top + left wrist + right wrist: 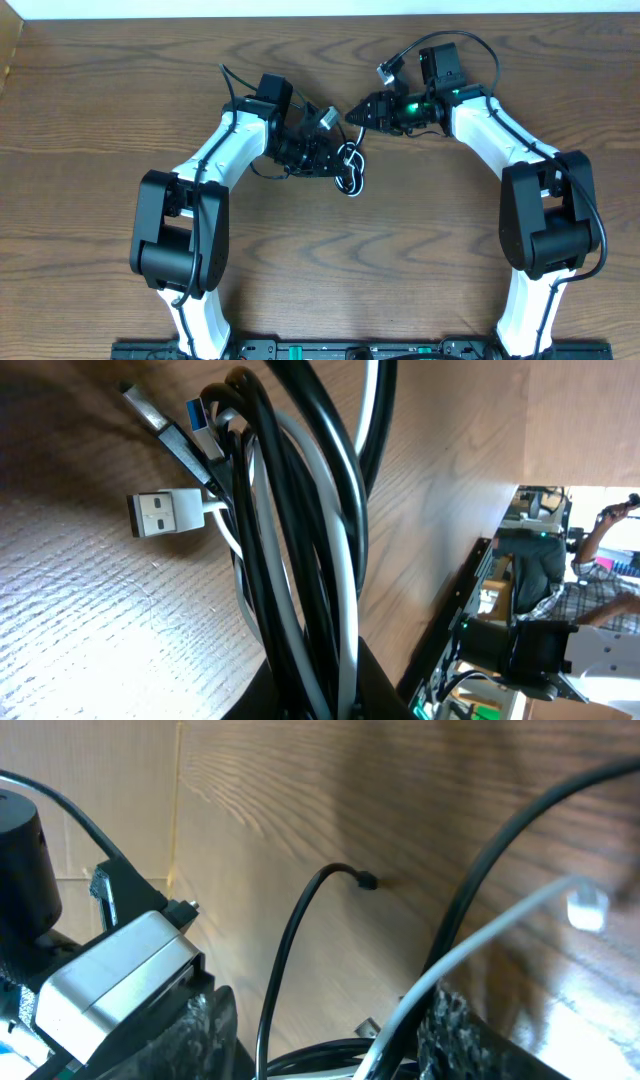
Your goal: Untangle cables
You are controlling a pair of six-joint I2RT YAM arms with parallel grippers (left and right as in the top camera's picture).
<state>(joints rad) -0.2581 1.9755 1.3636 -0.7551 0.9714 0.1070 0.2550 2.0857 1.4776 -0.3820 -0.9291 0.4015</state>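
Left gripper (330,692) is clamping shut on the cable bundle (300,560); black and white strands are running together out of the jaws and crossing each other in one tight sheaf. Plug ends are fanning out past it over the table (100,100): a white USB-A plug (160,513), and beside it a black plug (150,405) and a blue-tongued plug (200,415), all close together. In the overhead view the slack is sitting as small loops (350,172) just to the near-right of that gripper, around mid-table. Right gripper (325,1040) is standing open, fingers (200,1030) well apart and pinching nothing. A white cable (480,935) and a black one are passing through the gap near its one finger. A thinner black cable (290,950) is rising through the middle of the gap and ending in a small plug (365,880) over the wood. From overhead, the right gripper is sitting just to the far-right of the bundle, nose pointing left at it, close but not gripping. Progress, my read: early. No cable is lying apart from the others yet, and all are sharing one knot at the left jaws. Remaining: right side closing on a single strand or plug, drawing it out to the right while left is anchoring, then repeating per cable. Can't tell from these views which strand is on top of the knot.
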